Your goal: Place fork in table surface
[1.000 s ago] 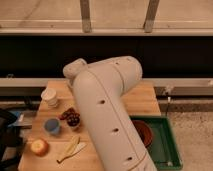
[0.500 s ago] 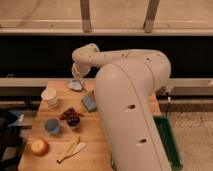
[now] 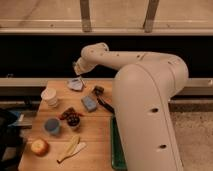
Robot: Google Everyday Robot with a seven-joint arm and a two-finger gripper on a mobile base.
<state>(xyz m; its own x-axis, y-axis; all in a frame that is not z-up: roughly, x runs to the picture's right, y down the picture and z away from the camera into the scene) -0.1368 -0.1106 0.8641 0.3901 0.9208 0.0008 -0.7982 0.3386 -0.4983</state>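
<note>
While your pincer [image 3: 78, 69] is hanging closed, seemingly pinching the fork [image 3: 80, 79], you are holding it above the table surface [image 3: 95, 132] below; lowering and releasing are remaining.

No text, label, number or sign is readable on the table surface [image 3: 97, 136] or its objects.
</note>
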